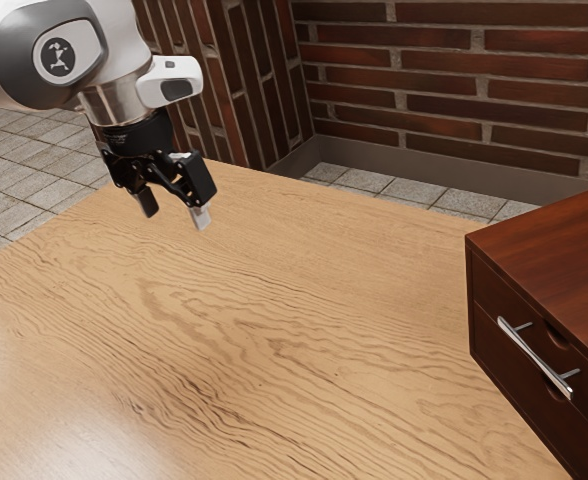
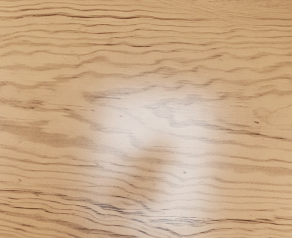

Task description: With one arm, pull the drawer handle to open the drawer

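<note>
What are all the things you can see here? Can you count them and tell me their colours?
Table: one, light wood with wavy grain, under everything.
Cabinet: one, dark reddish brown, on the table at the exterior view's right edge.
Drawer handle: one, silver bar, on the cabinet's front.
Brick walls: two, red-brown, meeting in a corner behind the table.
Floor tiles: many, grey, between table and walls.
Robot arm: one, white and grey, exterior view's upper left.
Pincer: one, black, open, above the table, far from the handle, holding nothing.
</note>
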